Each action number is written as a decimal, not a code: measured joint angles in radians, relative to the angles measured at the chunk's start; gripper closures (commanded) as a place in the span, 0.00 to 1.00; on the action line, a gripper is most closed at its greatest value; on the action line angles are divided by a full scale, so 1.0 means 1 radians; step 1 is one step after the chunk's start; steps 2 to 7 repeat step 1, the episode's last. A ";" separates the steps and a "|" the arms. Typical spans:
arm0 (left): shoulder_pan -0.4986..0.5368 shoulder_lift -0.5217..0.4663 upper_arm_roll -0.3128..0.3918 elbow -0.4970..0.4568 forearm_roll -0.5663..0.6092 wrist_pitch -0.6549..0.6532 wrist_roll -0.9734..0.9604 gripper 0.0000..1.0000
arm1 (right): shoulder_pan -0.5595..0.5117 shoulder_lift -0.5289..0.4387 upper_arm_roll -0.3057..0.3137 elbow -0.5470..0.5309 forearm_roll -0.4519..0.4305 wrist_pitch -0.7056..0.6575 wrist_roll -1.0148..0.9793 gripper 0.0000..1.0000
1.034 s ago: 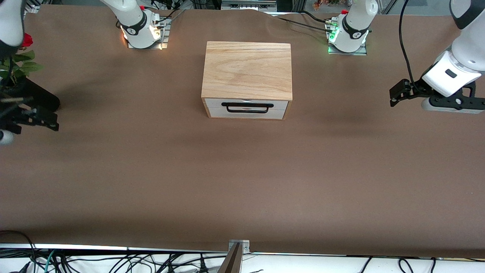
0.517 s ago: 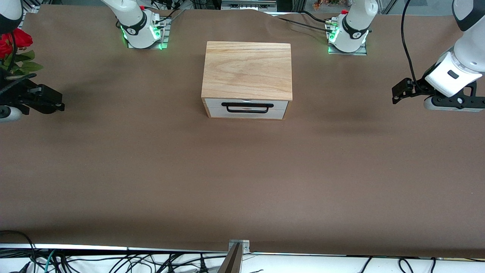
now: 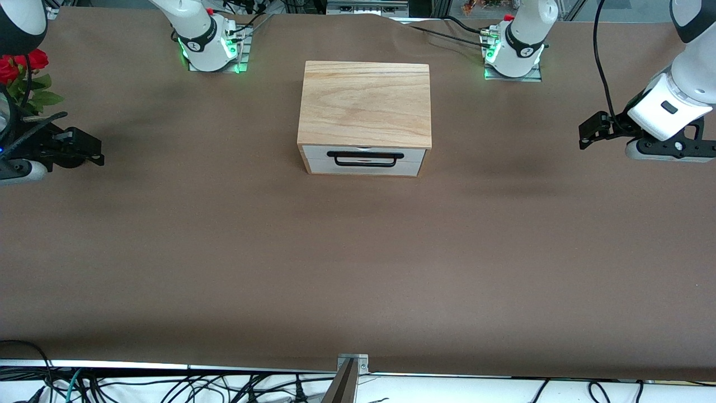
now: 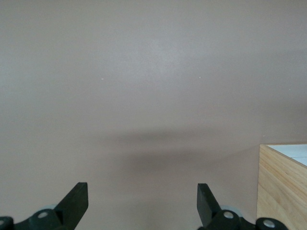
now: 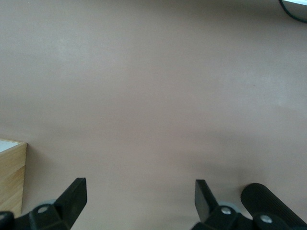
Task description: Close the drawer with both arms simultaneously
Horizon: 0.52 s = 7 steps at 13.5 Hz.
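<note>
I am holding my left gripper (image 3: 588, 130) up over the brown table (image 3: 358, 263) at the left arm's end, its two black fingers (image 4: 76, 203) spread wide apart with nothing between them. My right gripper (image 3: 92, 152) is hanging over the right arm's end of the table, and its fingers (image 5: 74, 196) are likewise standing wide open and gripping nothing. Both are well apart from the light-wood box (image 3: 364, 105), which is sitting midway between my two bases, toward the base side of the table. The drawer (image 3: 363, 159) is sitting pushed in, its white front panel lying flush with the box face that is turned toward the front camera, and its black wire handle (image 3: 364, 158) is lying across that panel. A corner of the box is showing at the edge of each of my wrist views. A red rose with green leaves (image 3: 22, 73) is standing at the right arm's end of the table, close to my right gripper. Green lights are glowing on both my bases.
</note>
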<state>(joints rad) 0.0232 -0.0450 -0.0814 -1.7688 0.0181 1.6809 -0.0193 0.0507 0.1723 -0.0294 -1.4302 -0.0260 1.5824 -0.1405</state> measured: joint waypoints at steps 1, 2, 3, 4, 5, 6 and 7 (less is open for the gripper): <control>0.000 0.000 0.000 0.000 0.000 -0.001 0.000 0.00 | 0.000 0.001 0.000 0.000 0.000 0.001 0.000 0.00; 0.000 0.000 0.000 0.000 0.000 -0.001 0.000 0.00 | 0.000 0.001 0.000 0.000 0.000 0.001 0.000 0.00; 0.000 0.000 0.000 0.000 0.000 -0.001 0.000 0.00 | 0.000 0.001 0.000 0.000 0.000 0.001 0.000 0.00; 0.000 0.000 0.000 0.000 0.000 -0.001 0.000 0.00 | 0.000 0.001 0.000 0.000 0.000 0.001 0.000 0.00; 0.000 0.000 0.000 0.000 0.000 -0.001 0.000 0.00 | 0.000 0.001 0.000 0.000 0.000 0.001 0.000 0.00; 0.000 0.000 0.000 0.000 0.000 -0.001 0.000 0.00 | 0.000 0.001 0.000 0.000 0.000 0.001 0.000 0.00; 0.000 0.000 0.000 0.000 0.000 -0.001 0.000 0.00 | 0.000 0.001 0.000 0.000 0.000 0.001 0.000 0.00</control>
